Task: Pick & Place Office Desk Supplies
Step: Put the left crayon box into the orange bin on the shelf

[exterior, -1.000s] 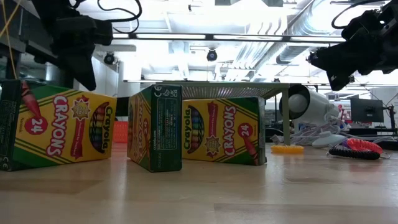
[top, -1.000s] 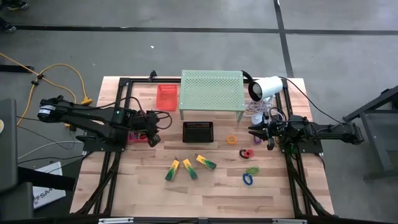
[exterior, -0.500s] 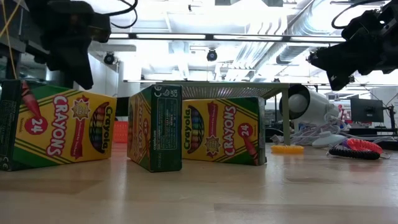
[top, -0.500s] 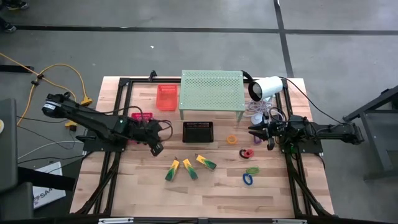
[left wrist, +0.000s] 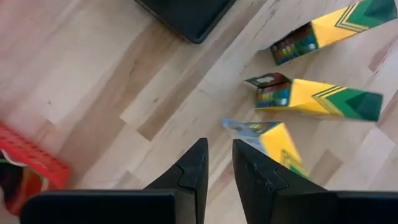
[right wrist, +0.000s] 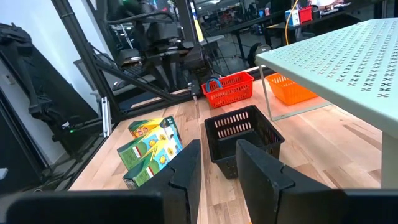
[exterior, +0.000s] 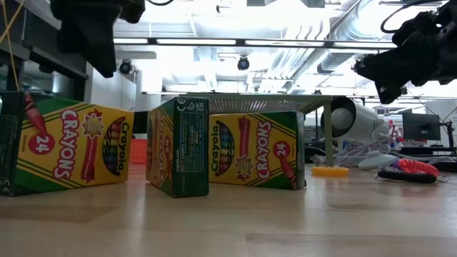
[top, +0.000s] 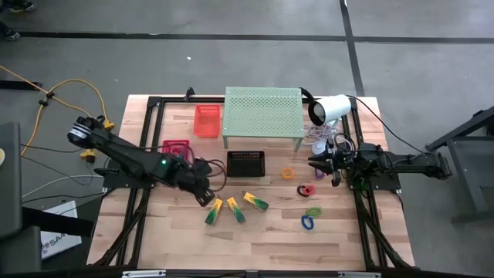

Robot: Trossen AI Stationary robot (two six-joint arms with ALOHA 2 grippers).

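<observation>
The left gripper [top: 207,198] is positioned above the worktop [top: 255,239], just beside the leftmost of three crayon boxes [top: 214,210]. In the left wrist view its fingers [left wrist: 189,174] stand slightly apart with only bare wood between them; nothing is gripped. That box lies just past the fingertips, apart from them.

The three crayon boxes lie side by side near the worktop centre, in front of the black basket [top: 245,163]. The middle box [top: 235,209] and right box [top: 255,201] are near each other but not touching.

The right gripper [top: 315,164] hangs at the right side of the worktop, just beside the white cylindrical device [top: 329,109]. Its fingers [right wrist: 186,168] are parted by a narrow gap and hold nothing.

The small loops lie near the right gripper: orange loop [top: 287,173], red loop [top: 306,190], green loop [top: 312,211], blue loop [top: 307,222]. The red loop appears to rest against a dark piece, but this detail is too small to confirm.

The red basket [top: 176,147] and orange basket [top: 206,120] stand left of the pale-green perforated shelf [top: 262,112].
</observation>
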